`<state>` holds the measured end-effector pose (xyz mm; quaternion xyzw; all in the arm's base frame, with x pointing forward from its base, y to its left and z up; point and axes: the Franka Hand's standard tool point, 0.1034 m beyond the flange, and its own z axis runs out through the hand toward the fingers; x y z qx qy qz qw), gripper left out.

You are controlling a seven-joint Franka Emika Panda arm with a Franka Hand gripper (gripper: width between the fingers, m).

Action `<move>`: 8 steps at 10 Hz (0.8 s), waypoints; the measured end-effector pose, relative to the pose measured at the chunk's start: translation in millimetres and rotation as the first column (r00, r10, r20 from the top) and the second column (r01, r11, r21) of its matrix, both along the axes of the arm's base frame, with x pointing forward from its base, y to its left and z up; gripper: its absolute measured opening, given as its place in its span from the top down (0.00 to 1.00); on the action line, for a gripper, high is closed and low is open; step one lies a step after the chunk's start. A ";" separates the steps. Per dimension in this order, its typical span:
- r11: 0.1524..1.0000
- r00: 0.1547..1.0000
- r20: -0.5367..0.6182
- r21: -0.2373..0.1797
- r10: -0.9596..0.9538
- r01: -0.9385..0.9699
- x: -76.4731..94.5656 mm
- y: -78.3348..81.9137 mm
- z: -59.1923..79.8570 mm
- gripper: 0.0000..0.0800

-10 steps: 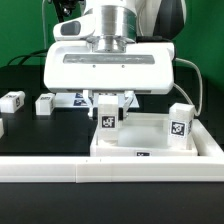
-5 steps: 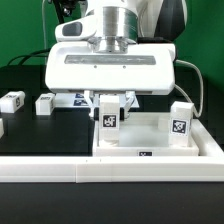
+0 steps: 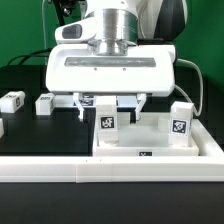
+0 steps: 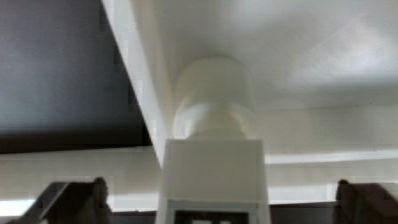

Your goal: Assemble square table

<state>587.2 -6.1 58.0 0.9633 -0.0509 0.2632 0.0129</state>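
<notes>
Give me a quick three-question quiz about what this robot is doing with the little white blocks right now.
1. True or false: the end effector is clamped shut on the upright leg beneath it.
2. How many legs show standing on the square table in the exterior view? A one, B two, C four.
3. Fill in: the loose legs lie on the black tabletop toward the exterior view's ____.
Key: 1 false, its fingers stand apart, clear of the leg; 2 B, counting the right-hand leg; 3 left.
</notes>
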 end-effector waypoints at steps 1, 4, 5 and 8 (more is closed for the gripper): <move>1.000 1.000 0.000 0.000 0.000 0.000 -0.1 0.0 -0.2 0.19; 1.000 0.999 -0.034 0.011 0.010 -0.010 0.4 0.1 11.8 0.19; 1.000 0.999 -0.044 0.016 0.020 -0.019 3.3 -3.0 30.0 0.19; 0.999 0.997 -0.079 0.030 0.021 -0.019 4.9 -10.6 42.6 0.19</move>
